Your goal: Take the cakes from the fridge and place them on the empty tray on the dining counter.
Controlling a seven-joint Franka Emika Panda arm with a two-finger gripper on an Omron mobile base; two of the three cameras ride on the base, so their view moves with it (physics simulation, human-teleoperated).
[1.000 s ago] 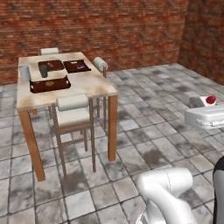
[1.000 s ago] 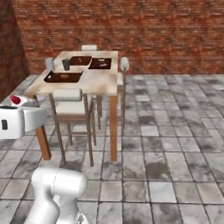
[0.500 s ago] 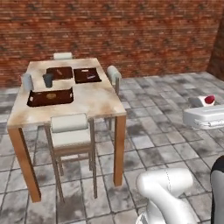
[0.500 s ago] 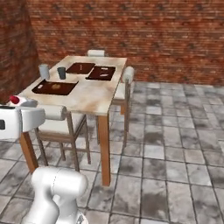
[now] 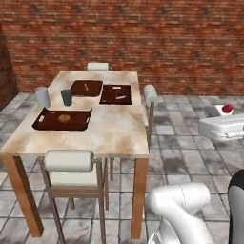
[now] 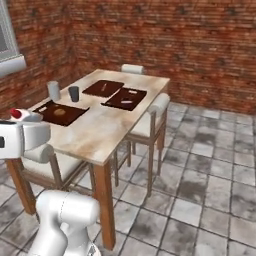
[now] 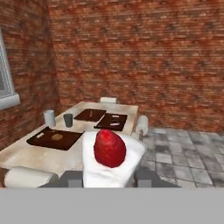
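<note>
The pincer is clamping the white cake slice with the red top, carrying it toward the dining counter. Judging the three trays, it should be heading for one of them and keeping the slice level while closing in.

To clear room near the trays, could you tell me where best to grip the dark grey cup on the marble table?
Probably the upright round wall of the dark grey cup, from above, jaws front and back: the light grey cup stands close beside it.
</note>
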